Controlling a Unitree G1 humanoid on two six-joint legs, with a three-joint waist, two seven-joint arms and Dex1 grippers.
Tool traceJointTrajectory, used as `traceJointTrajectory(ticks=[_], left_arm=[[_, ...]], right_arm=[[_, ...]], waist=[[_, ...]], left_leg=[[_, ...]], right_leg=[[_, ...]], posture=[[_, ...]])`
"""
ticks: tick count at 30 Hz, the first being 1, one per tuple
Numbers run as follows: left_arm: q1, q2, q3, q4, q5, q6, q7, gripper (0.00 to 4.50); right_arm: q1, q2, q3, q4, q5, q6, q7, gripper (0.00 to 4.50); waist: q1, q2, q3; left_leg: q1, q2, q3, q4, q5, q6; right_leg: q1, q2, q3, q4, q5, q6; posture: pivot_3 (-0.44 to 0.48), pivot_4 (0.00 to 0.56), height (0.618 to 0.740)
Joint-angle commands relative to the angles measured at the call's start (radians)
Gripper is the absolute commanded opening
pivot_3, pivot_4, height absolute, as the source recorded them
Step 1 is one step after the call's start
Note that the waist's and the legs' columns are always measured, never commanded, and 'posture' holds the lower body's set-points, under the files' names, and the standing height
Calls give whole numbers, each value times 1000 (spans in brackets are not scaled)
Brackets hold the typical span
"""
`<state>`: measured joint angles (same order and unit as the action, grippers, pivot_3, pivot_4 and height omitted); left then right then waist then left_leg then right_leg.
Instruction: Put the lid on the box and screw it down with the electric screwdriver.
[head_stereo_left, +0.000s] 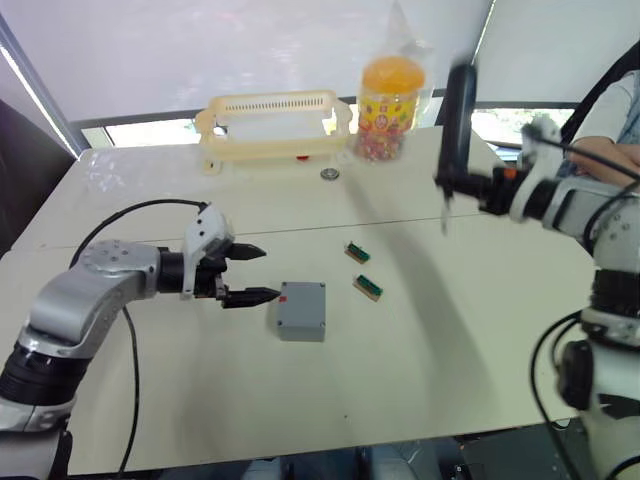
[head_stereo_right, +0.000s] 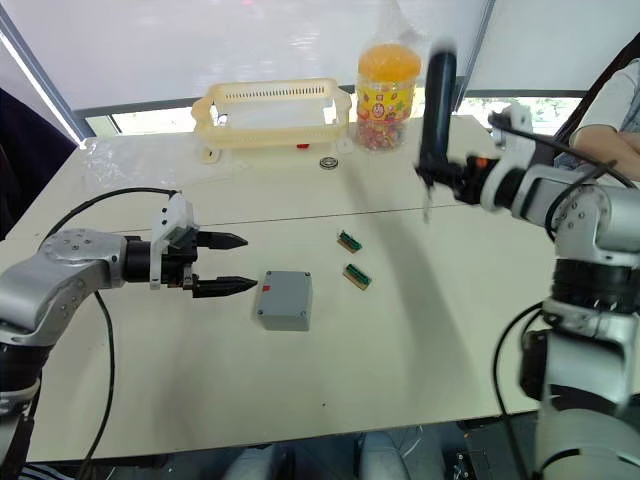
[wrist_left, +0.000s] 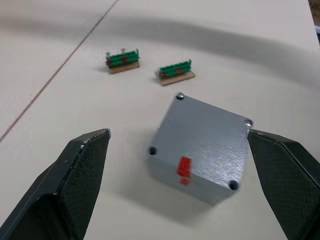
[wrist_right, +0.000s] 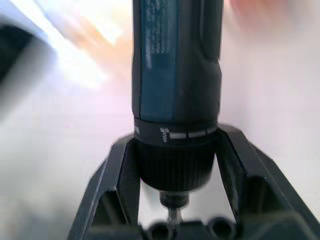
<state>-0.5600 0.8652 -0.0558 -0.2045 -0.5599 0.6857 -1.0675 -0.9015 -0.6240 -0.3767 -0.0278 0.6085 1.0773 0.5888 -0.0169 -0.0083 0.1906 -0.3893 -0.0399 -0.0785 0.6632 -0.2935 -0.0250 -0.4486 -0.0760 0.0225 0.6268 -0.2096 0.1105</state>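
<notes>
- The right gripper (wrist_right: 172, 220) is closed on the electric screwdriver (head_stereo_left: 458, 125), which is held upright, clear above the table (head_stereo_left: 420, 380), with the thin bit pointing down
- The tool is carried well apart from the box (head_stereo_left: 301, 311), toward the far right of the table; a long travel is judged necessary, and any tilt gathered on the way could bring the bit off the screw head
- The left gripper (head_stereo_left: 250, 274) is held wide open, with nothing grasped; its fingers (wrist_left: 82, 165) are still short of the box, without touching it
- The box rests near the table centre with the lid (wrist_left: 202, 140) already seated on top; a red mark is seen on the upper face
- Corner screws are visible in the left wrist view; how far each is driven cannot be told
- If the box is left unclamped, it could be pushed or spun by bit pressure, since a smooth table surface lies beneath it
- If the left fingers are closed unevenly, the box could be skewed, and the screw positions shifted from where the tool is aimed
- Two small green connector blocks (head_stereo_left: 357, 251) lie near the box on the right arm's side and could be swept by the descending tool
- A person's arm (head_stereo_left: 610, 155) is seen at the far right, close behind the right arm; contact is a risk during the swing
</notes>
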Motion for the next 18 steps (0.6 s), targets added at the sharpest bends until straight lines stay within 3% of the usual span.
traceJointTrajectory(ticks=[1,4,6,7,10,16,18], left_arm=[[-50,-10,-37,56,53,-57,-47,4500],[-96,-57,-78,111,98,-103,-61,4500],[-107,-74,-79,132,114,-127,-67,4500],[-106,-83,-77,128,114,-129,-67,4249],[-95,-96,-70,105,111,-129,-73,3218],[-47,-140,-111,85,146,-149,-66,123],[-47,-168,-120,91,157,-143,-41,43]], right_arm=[[116,192,-45,-263,8,-251,-120,1766],[269,359,77,-375,-50,-447,-138,1766],[339,400,157,-411,-73,-528,-103,1766],[369,422,182,-417,-81,-550,-112,1766],[430,477,238,-424,-90,-592,-144,1766],[516,511,372,-401,-159,-710,-126,1766],[540,515,412,-399,-174,-728,-116,1766]], waist=[[2,-2,-1],[6,-2,-1],[4,-1,-1],[1,-1,0],[-2,-1,0],[-5,-1,0],[-3,-1,0]], left_leg=[[-1,0,0,1,0,0],[-2,-2,0,2,2,-4],[-2,-5,1,5,2,-4],[-1,-6,2,5,2,-4],[-1,-5,1,5,3,-4],[1,-5,0,3,4,-5],[1,-5,0,4,4,-6]], right_leg=[[0,0,0,0,0,0],[0,-5,0,-1,0,0],[2,-7,2,-3,2,3],[3,-7,3,-3,2,4],[2,-5,2,-2,3,4],[1,-4,2,0,2,2],[1,-4,3,1,2,2]], posture=[[0,150,740],[0,150,740],[0,150,740],[0,150,740],[0,150,740],[0,150,740],[0,150,740]])
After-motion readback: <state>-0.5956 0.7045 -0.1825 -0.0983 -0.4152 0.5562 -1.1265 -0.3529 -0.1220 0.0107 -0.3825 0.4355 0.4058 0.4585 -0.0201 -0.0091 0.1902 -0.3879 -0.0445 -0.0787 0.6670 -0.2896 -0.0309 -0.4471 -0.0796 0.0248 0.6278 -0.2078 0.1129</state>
